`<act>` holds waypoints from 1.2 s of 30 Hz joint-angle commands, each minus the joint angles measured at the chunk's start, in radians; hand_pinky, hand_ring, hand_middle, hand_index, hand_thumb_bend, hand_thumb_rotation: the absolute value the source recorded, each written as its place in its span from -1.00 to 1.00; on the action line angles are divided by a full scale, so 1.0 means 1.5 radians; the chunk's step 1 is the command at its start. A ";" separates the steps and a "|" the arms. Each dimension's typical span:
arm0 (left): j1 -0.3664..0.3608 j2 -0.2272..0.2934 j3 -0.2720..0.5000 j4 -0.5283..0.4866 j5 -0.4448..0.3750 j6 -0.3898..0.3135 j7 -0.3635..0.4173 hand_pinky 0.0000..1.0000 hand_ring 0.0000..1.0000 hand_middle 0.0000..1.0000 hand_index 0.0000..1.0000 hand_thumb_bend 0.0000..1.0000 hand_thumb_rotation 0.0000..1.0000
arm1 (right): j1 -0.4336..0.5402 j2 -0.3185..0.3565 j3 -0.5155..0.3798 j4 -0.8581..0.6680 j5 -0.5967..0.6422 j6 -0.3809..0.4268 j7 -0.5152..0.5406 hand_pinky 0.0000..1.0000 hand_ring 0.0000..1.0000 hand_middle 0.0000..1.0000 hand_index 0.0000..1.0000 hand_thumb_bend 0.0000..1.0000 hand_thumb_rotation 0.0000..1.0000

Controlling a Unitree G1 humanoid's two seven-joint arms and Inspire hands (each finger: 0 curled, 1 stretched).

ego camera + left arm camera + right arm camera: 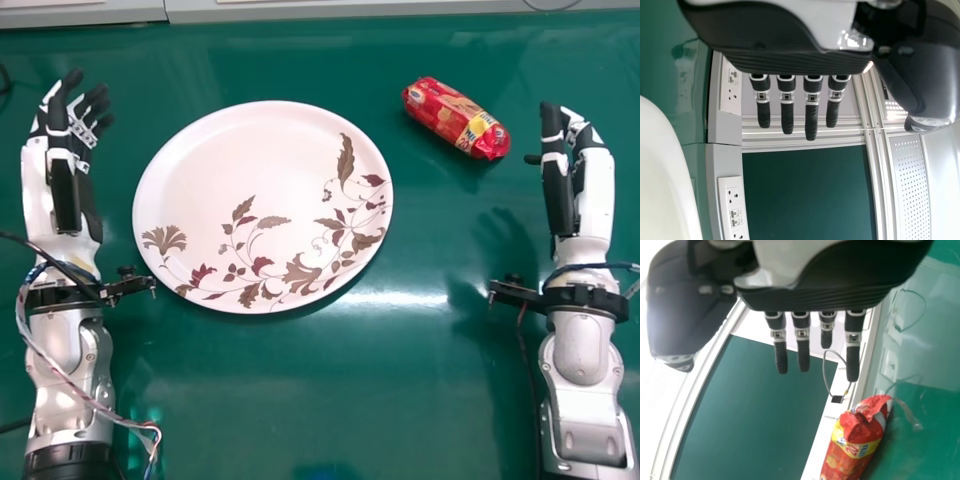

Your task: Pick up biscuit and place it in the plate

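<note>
The red biscuit packet [456,118] lies on the table at the back right, between the plate [225,160] and my right hand [562,175]. My right hand is just right of the packet, apart from it. In the right wrist view the packet [852,442] lies near the straight fingers of my right hand [802,342]. The large white plate with brown and red leaf patterns holds nothing. My left hand [68,160] is left of the plate, not touching it; in the left wrist view the fingers of this left hand [811,107] are straight. Both hands are open.
The green table [400,400] has a pale raised edge [300,14] at the back. Cables [75,385] run along my left forearm. Sockets [734,210] show in the left wrist view, and a thin cable loop [826,372] in the right one.
</note>
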 commanded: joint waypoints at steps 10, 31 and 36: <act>0.054 -0.011 0.002 0.025 0.008 0.009 0.008 0.82 0.76 0.70 0.86 0.51 0.64 | 0.008 -0.030 -0.011 -0.036 0.014 0.032 0.046 0.33 0.67 0.79 0.69 0.86 0.39; 0.040 0.002 0.011 0.033 -0.006 0.019 -0.005 1.00 0.83 0.76 0.93 0.56 0.67 | -0.142 -0.227 0.041 -0.056 -0.103 0.212 0.224 0.39 0.73 0.87 0.91 0.95 0.20; 0.035 0.005 0.011 0.035 -0.012 0.021 -0.009 1.00 0.85 0.77 0.95 0.54 0.68 | -0.214 -0.258 0.093 0.002 -0.146 0.256 0.263 0.30 0.75 0.92 0.91 1.00 0.26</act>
